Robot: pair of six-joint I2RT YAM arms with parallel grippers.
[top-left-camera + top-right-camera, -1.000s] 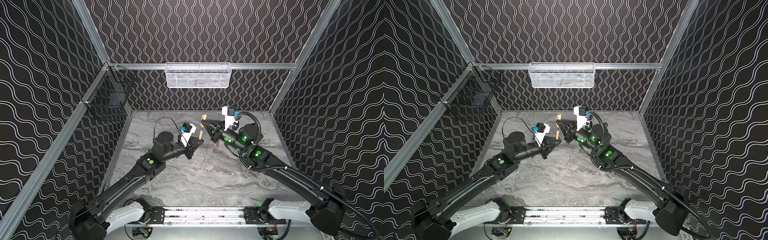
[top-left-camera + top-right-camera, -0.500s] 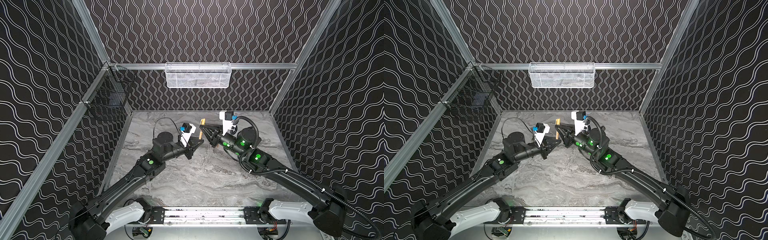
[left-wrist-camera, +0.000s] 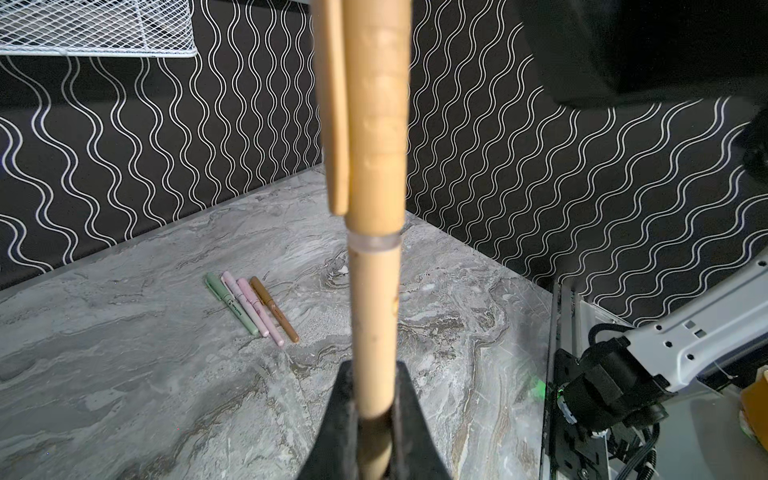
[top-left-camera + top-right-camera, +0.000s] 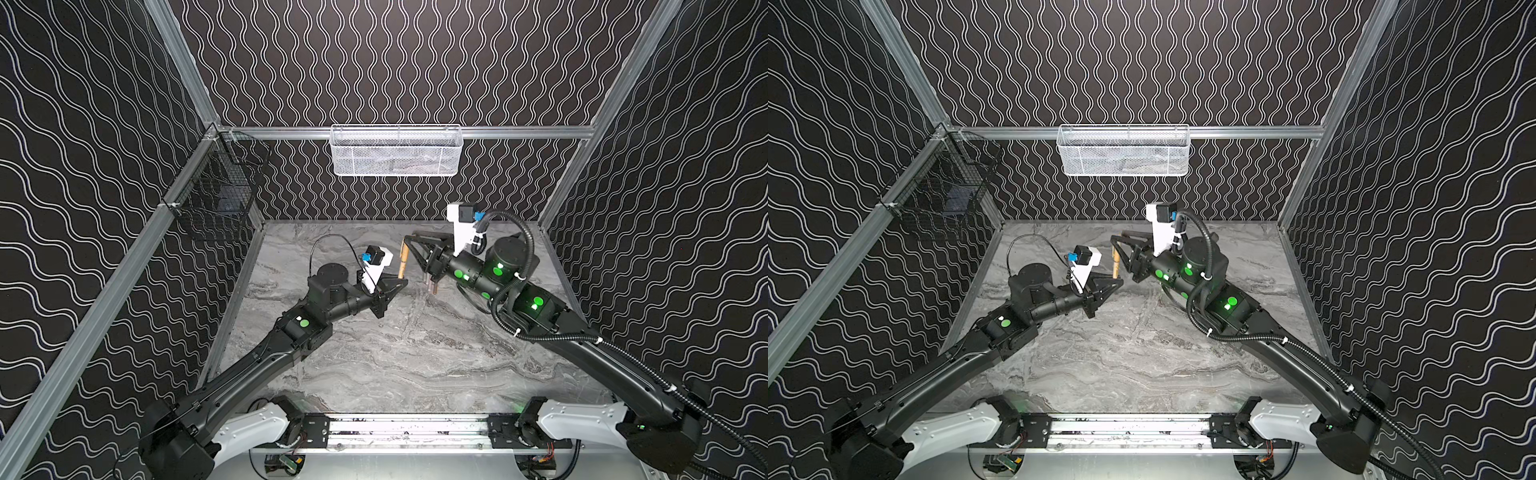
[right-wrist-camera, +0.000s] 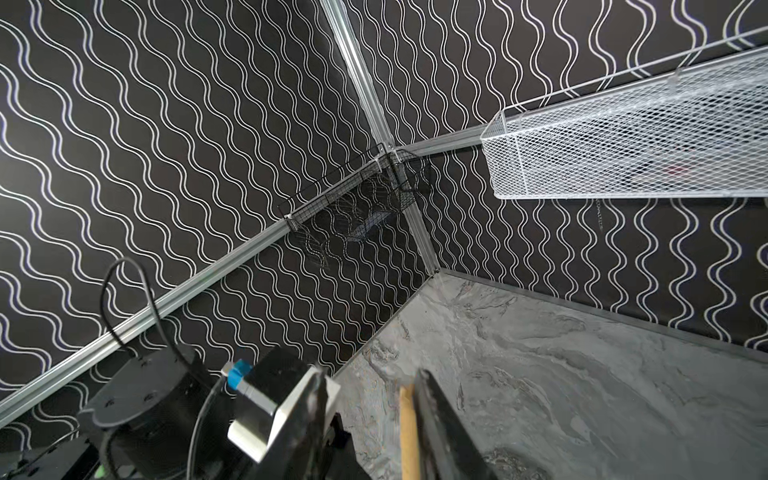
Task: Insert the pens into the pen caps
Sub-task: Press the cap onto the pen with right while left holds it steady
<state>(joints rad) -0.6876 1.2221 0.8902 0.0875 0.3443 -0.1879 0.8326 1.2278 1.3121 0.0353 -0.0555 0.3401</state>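
My left gripper is shut on the lower barrel of a tan pen, which stands upright above the table. A tan pen cap sits on the pen's upper end, down to a clear ring. My right gripper is at the capped top with its jaws apart. In the right wrist view the cap lies beside one finger, with a wide gap to the other finger.
Several more pens, green, pink and brown, lie side by side on the marble table. A white mesh basket hangs on the back wall and a black wire basket on the left wall.
The right gripper's jaws have opened off the cap and the right wrist has drawn back a little. The left gripper and the pen have stayed in place.
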